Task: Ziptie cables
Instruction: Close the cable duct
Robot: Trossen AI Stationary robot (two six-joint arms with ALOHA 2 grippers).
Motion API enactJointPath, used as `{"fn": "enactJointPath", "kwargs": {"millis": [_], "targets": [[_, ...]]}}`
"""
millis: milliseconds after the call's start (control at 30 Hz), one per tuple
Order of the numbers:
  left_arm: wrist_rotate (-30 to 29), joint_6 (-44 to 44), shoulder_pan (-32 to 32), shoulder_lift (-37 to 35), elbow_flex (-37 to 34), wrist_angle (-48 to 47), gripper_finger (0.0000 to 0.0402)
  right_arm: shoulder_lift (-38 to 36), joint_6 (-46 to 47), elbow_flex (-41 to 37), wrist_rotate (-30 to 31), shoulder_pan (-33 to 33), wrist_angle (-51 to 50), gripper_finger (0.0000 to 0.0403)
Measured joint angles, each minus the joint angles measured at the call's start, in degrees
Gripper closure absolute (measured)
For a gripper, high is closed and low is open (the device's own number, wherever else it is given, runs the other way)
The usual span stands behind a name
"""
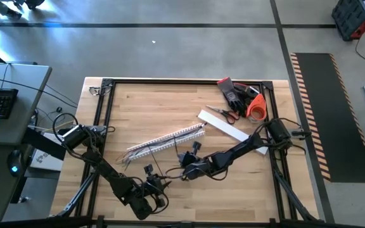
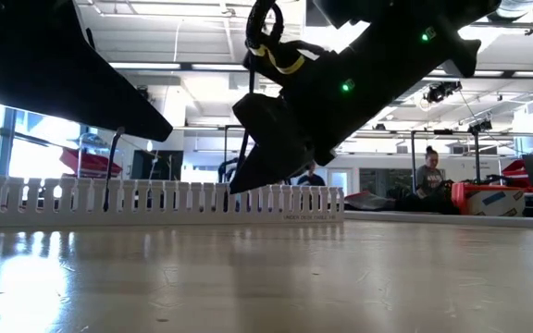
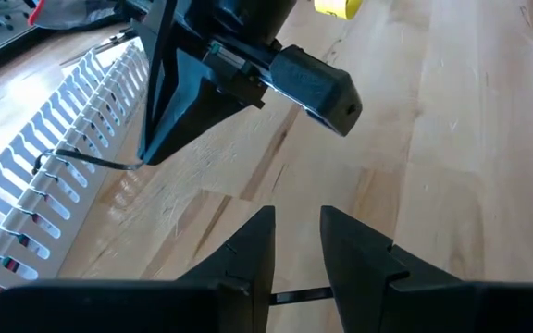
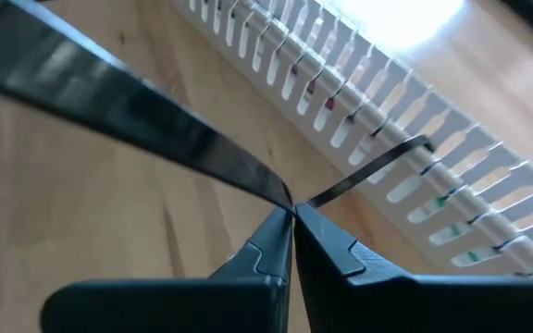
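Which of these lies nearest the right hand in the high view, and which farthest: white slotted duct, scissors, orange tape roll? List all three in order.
1. White slotted duct, just beyond the right hand, mid-table.
2. Scissors, farther back, toward the right.
3. Orange tape roll, back right corner, by the frame.

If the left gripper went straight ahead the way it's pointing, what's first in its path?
Most likely the right gripper: in the left wrist view it sits directly ahead of the left gripper, with bare table between. The white slotted duct lies off to one side. Depth is uncertain.
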Motion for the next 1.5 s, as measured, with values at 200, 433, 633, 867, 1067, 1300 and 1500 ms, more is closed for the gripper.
{"fn": "enactJointPath", "kwargs": {"millis": [200, 433, 633, 867, 1067, 1300, 1500], "targets": [[-0.4, 0.9, 0.2, 0.0, 0.0, 0.0, 0.0330, 0.0, 0.6, 0.0, -4.3, -0.8, -0.1, 0.0403], [-4.7, 6.3, 3.3, 0.0, 0.0, -0.4, 0.0330, 0.0, -0.6, 0.0, -7.5, -0.8, -0.2, 0.0403], [-0.8, 9.5, 9.1, -0.2, 0.0, -3.5, 0.0330, 0.0, -1.0, 0.0, -9.0, -0.8, -0.2, 0.0403], [-0.7, 6.0, 12.9, -5.3, 0.0, -14.4, 0.0335, 0.0, -1.0, 0.0, -9.0, -0.8, -1.8, 0.0403], [3.4, 10.7, 17.5, -8.7, 0.0, -17.0, 0.0389, 0.0, -1.7, 0.0, -9.2, -0.8, -1.4, 0.0403], [12.7, 21.6, 25.3, -8.7, -1.6, -11.8, 0.0401, 0.0, -2.1, 0.0, -9.4, -0.8, -1.0, 0.0403], [21.9, 28.5, 30.8, -8.7, -4.8, -3.1, 0.0401, 0.0, -2.1, 0.0, -9.4, -0.7, -1.2, 0.0403]]}}
